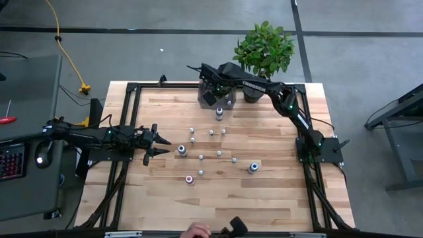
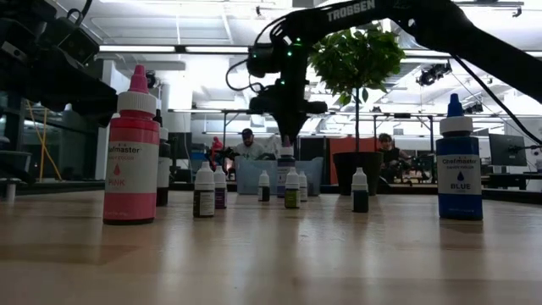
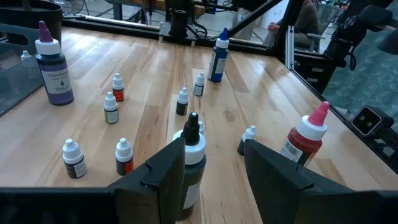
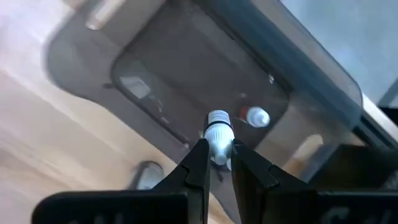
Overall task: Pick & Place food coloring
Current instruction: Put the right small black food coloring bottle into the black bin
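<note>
Several food coloring bottles stand scattered on the wooden table (image 1: 264,198): tiny white-capped ones (image 1: 211,132), a pink one (image 2: 131,152), a blue one (image 2: 457,165) and a purple one (image 3: 55,68). My right gripper (image 4: 217,155) is at the far side over the grey tray (image 4: 186,68), shut on a tiny bottle (image 4: 219,134). Another tiny bottle (image 4: 257,116) lies on its side in the tray. My left gripper (image 1: 163,147) waits open at the table's left. A dark-tipped bottle (image 3: 193,155) stands just ahead of its fingers, untouched. My right gripper pinches the tiny bottle by its white cap (image 4: 217,146), between its two fingertips. The fingers come from above, pointing steeply down. The labelled body sticks out past the fingertips, above the tray's floor.
A potted green plant (image 1: 264,49) stands beside the tray at the far edge. A black frame (image 1: 132,89) runs round the table. A person's hand (image 1: 197,230) shows at the near edge. Bare wood lies toward the near side.
</note>
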